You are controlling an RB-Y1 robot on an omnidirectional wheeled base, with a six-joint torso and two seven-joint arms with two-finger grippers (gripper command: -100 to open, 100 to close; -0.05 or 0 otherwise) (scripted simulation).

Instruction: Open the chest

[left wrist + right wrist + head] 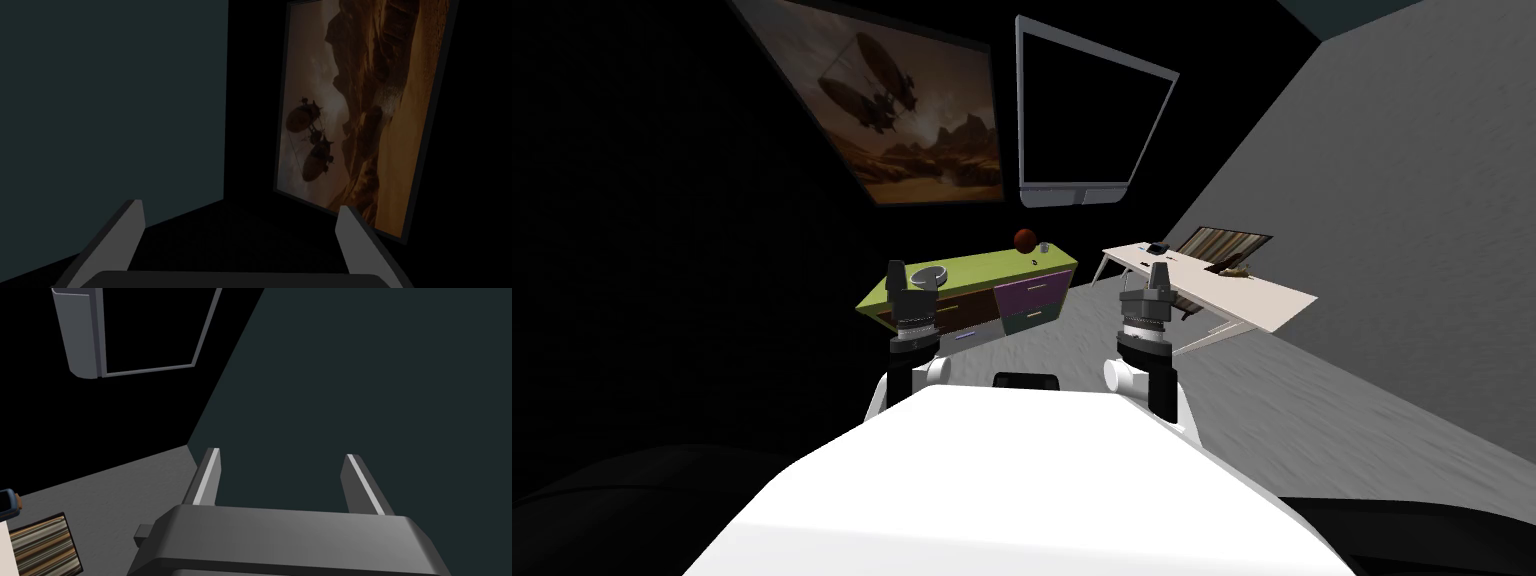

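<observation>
Left end effector (896, 270), raised nearest the camera, fingers (131, 225) apart and empty. Chest (992, 270), well ahead of both arms and slightly left of centre: green top, purple and dark drawer fronts; a grey bowl (929, 275) and a reddish ball (1025, 239) rest on it. Right end effector (1159, 270), likewise raised, its fingers apart and empty. White table (1252, 295), right of the chest.

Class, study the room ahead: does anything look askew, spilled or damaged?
Nothing stands out. The green-topped chest with purple drawers stands shut, the grey bowl and reddish-brown ball resting on top. The shared slant is the camera's.
</observation>
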